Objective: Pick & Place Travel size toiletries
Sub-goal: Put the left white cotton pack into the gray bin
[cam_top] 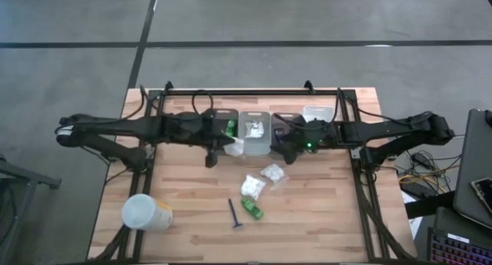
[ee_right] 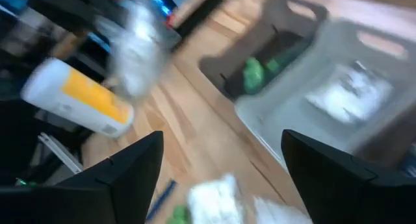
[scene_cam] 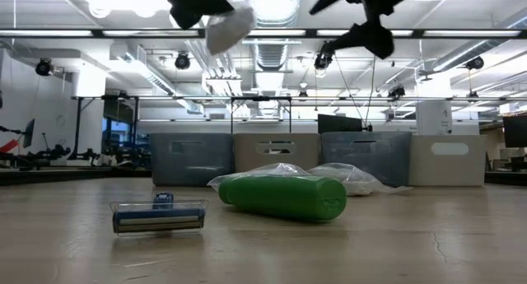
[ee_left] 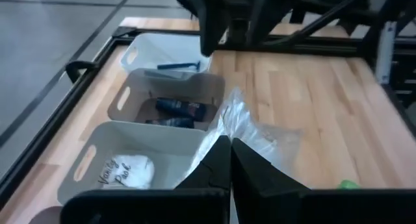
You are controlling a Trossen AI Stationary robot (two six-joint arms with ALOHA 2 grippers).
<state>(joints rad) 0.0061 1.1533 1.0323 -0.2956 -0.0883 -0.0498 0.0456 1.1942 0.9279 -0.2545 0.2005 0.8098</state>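
My left gripper (ee_left: pixel 230 141) (cam_top: pixel 229 147) is shut on a white crinkly packet (ee_left: pixel 242 123) (scene_cam: pixel 230 29), high above the table by the near edge of the bin row. My right gripper (ee_right: pixel 222 136) (cam_top: pixel 278 150) hovers open next to it, touching nothing. Lying flat on the table are two more white packets (cam_top: pixel 252 186) (cam_top: pixel 272 173), a green bottle (cam_top: pixel 254 210) (scene_cam: pixel 284 196) on its side and a dark razor (cam_top: pixel 234 213) (scene_cam: pixel 156 216). The bins hold a green bottle (cam_top: pixel 230 127), white packets (cam_top: pixel 254 129) (ee_left: pixel 127 169), black tubes (ee_left: pixel 179 108) and a razor (ee_left: pixel 177 65). My left gripper pinches the white packet between its two shut fingers (ee_left: pixel 214 160), at one edge of the crinkly film (ee_left: pixel 227 123). The packet is lifted clear of the table and hangs loosely from the fingers (scene_cam: pixel 230 29). Whether one layer or several is pinched does not show.
Four bins (cam_top: pixel 270 139) stand in a row along the far side of the table. A large white cylinder with a yellowish base (cam_top: pixel 146 213) lies near the table's near left corner. Black frame rails (cam_top: pixel 357 180) run along the table's sides.
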